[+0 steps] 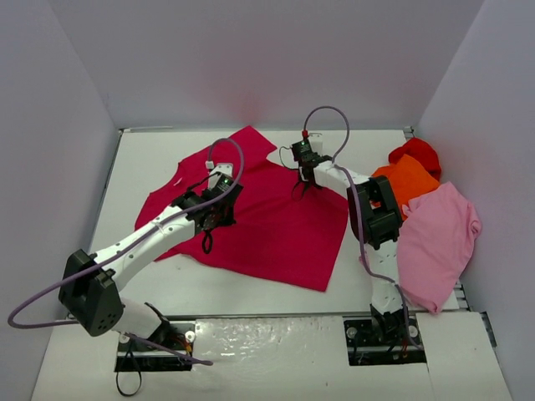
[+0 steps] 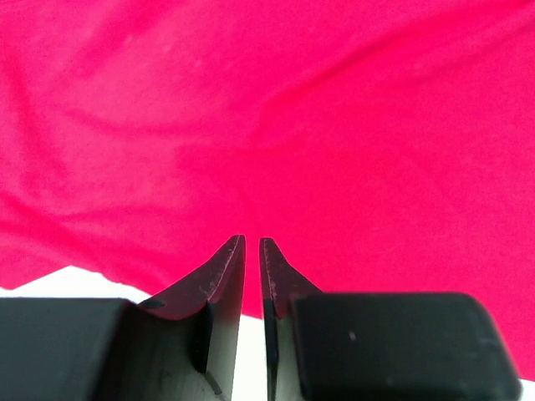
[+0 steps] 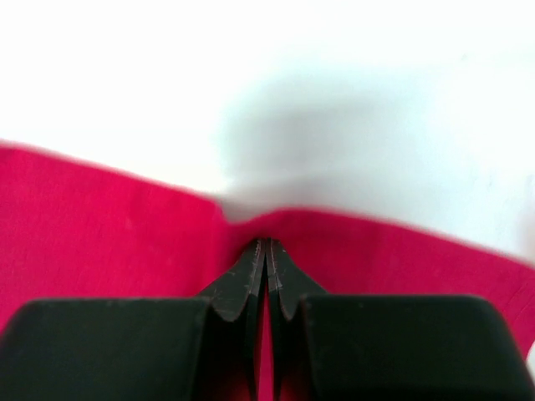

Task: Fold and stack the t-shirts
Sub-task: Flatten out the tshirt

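Crimson t-shirt (image 1: pixel 276 234) lies spread on the counter (image 1: pixel 142 159), under both sets of fingers. Right fingers (image 3: pixel 251 276) are closed, pinching its far hem (cloth puckers at the tips). Left fingers (image 2: pixel 224 276) show only a thin slit over mid-cloth; can't tell if anything's caught. Fabric looks thin, limp and light, so it will likely drape and slip; best grabbed at hem or corner. Pink t-shirt (image 1: pixel 439 238), orange t-shirt (image 1: pixel 410 182) and red t-shirt (image 1: pixel 418 153) are heaped well right of the right fingers.
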`<state>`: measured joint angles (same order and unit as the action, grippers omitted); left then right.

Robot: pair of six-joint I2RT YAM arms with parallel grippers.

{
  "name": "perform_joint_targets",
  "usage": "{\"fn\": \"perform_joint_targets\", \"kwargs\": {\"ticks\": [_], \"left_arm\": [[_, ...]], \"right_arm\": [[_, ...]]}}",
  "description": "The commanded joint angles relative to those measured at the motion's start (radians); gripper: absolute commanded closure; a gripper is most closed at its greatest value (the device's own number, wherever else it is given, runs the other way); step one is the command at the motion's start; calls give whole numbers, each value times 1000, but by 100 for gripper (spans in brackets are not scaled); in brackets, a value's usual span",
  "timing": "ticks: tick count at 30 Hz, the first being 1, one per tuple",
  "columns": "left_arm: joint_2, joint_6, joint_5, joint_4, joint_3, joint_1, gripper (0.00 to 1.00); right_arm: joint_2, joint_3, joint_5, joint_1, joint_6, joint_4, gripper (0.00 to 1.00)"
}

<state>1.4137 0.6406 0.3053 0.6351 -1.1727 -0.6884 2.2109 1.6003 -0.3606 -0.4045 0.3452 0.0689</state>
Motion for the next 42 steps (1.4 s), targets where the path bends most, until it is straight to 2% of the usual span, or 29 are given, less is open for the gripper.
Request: {"fn": "perform_joint_targets", "kwargs": {"ticks": [1,4,7,11,14,17,20,25,29,34,38,42], "left_arm": [[-64,27,88,60,3,-2,89],[-93,30,116,81,13,-3,89],[-121,38,129,99,18,2,89],[-160,49,131,110,19,3,89],[-186,60,147,139,15,1,91],[-230,86,179,156,26,3,99],[-302,101,198,173,45,4,100],[-387,145,221,309,31,7,100],[-492,188,206,417,-22,6,100],[-654,213,194,497,-18,9,100],[-754,245,208,581,-39,9,100],[-804,256,191,634,-67,9,95]], "right_arm": [[48,130,-176,26,-58,30,100],[85,174,-210,86,-66,48,100],[115,198,-121,174,-51,49,100],[91,223,92,237,-19,29,100],[-43,102,240,172,-30,-78,100],[-119,112,328,37,-16,-124,100],[-115,165,472,-81,41,-125,100],[-15,300,617,-306,110,-182,100],[115,392,782,-389,236,-322,100],[304,536,853,-432,362,-408,100],[341,544,881,-473,391,-468,100],[314,450,876,-524,382,-499,100]]}}
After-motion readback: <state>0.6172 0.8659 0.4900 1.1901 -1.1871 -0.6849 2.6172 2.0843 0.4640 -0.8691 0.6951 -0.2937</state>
